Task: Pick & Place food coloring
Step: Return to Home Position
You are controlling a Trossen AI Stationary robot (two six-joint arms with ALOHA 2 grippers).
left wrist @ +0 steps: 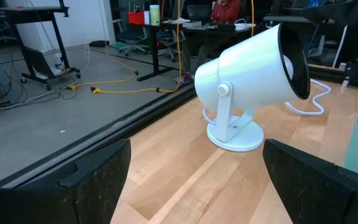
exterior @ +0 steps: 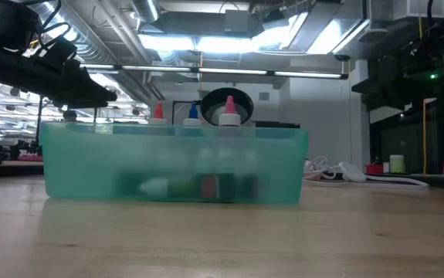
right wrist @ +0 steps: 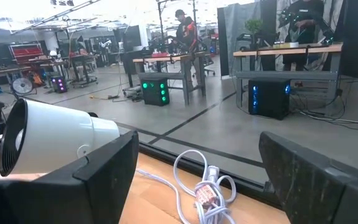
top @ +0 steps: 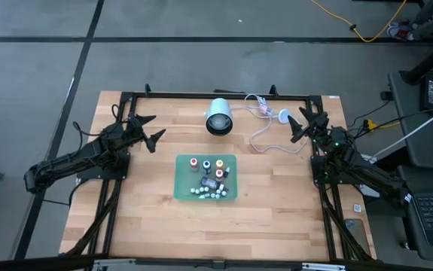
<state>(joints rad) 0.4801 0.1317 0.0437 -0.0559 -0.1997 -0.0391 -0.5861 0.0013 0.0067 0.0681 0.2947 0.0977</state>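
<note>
Left claw [top: 152, 129]: fingers spread wide and empty. It hangs above the far-left part of the surface [top: 148, 226], aimed at the white lamp and well apart from the bin.
Right claw [top: 301, 125]: fingers spread wide and empty. It hangs above the far-right part of the surface, aimed across the white cable toward the lamp.
Bin: a translucent green bin [top: 178, 181] sits mid-surface between the two arms, nearer the front edge than either claw.
Food coloring bottles [top: 207, 179]: all are inside the bin. Several stand upright in its far half, showing red and orange caps from above. Smaller pale-capped ones lie in a row along its near wall. In the low view, three tips rise above the rim: red, blue, and red with a white collar. The rest blur through the green wall.
Lamp: the white lamp [top: 218, 117] stands on a round base just behind the bin, its dark mouth turned toward the bin.
Cable: the white cable [top: 265, 128] loops over the surface from the lamp toward the right claw.
Beyond: on the grey floor past the far edge lies a yellow cord [top: 363, 31].
</note>
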